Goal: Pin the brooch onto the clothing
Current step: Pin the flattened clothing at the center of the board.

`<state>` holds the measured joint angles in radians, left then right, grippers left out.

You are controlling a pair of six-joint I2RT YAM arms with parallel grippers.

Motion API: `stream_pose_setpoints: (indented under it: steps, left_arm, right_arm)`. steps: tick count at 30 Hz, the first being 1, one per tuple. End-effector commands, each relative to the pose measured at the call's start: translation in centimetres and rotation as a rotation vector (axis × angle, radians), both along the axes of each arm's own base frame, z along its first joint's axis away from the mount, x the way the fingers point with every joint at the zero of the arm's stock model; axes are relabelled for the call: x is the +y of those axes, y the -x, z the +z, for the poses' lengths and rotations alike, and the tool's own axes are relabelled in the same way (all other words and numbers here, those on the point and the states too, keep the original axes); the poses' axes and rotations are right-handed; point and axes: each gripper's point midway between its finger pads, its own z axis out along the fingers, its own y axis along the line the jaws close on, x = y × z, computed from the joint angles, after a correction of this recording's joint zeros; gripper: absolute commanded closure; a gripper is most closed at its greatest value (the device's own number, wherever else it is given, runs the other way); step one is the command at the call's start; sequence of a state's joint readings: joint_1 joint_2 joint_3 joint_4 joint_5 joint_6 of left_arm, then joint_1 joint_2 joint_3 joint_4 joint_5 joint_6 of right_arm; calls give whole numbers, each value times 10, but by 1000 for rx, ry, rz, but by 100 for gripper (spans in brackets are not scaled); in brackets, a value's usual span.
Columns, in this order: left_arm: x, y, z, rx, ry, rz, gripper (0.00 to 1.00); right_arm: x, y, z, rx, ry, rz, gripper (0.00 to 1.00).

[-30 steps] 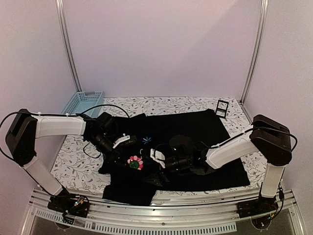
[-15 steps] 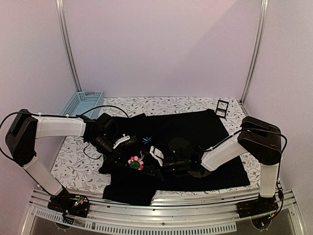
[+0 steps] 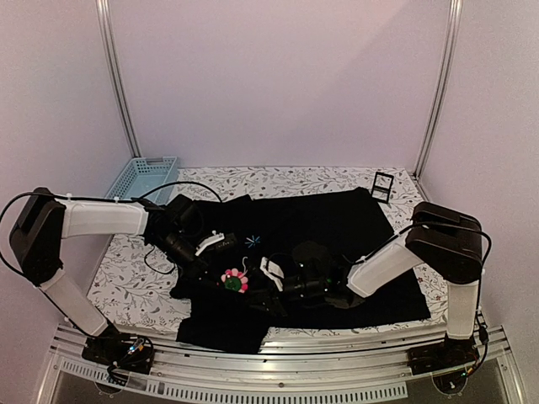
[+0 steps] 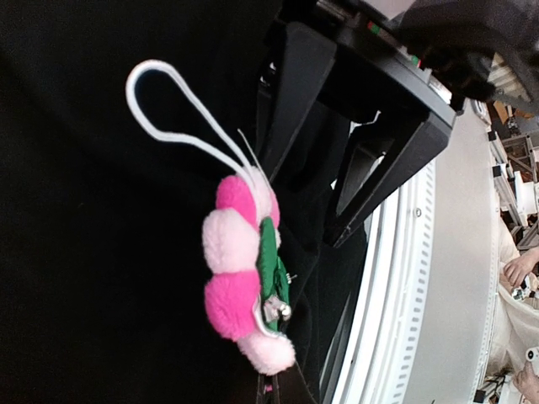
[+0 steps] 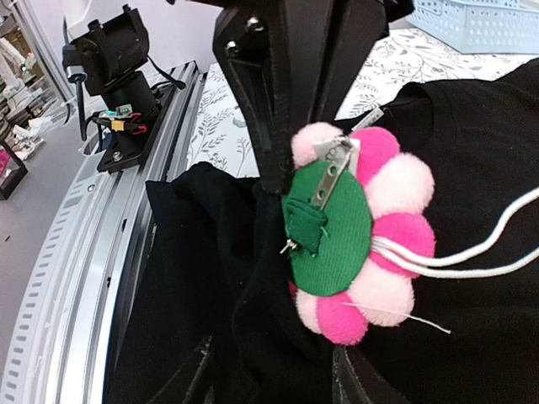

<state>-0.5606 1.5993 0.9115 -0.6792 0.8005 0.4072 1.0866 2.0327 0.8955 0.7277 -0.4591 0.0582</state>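
Left end effector (image 5: pixel 282 178): clamped on brooch (image 5: pixel 358 227).
Right end effector (image 5: pixel 274 374): apart, astride shirt (image 5: pixel 480 353) fold, brooch just ahead.
Bench rail (image 5: pixel 80 295): close beside it.

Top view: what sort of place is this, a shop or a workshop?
Probably a robotics lab test booth, not a shop: two robot arms bolted to a metal rail, plain walls between metal posts, and a black shirt spread on a patterned table as practice material.

The bench (image 3: pixel 126 278) has a floral-patterned top. A black shirt (image 3: pixel 337 223) lies spread over its middle and right, bunched at the near left. A blue basket (image 3: pixel 141 177) sits at the far left corner and a small black stand (image 3: pixel 382 186) at the far right.
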Motion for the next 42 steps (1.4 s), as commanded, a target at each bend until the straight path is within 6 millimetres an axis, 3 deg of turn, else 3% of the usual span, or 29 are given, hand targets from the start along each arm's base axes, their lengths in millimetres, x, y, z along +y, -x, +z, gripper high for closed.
stream_pose_setpoints:
  steps: [1,10,25,29,32,34,42]
  left_arm:
    - [-3,3,-2,0,5,-23,100]
    - [2,16,-5,17,-17,-79,100]
    - [0,40,-2,77,-9,-169,100]
    - [-9,26,-6,48,-8,-114,100]
    - [-15,13,-3,11,5,-82,100]
    - [-15,12,-3,5,-1,-86,100]
    - [-11,13,-9,-11,-29,-125,100]
  right_arm:
    - [2,4,-15,28,10,13,62]
    - [12,2,-3,72,11,23,99]
    - [17,-32,30,167,-56,-89,100]
    - [14,-24,26,196,-35,-67,99]
    - [8,-18,22,211,-14,-57,87]
    - [4,-16,18,209,11,-53,69]
    - [-1,-12,22,146,27,-1,33]
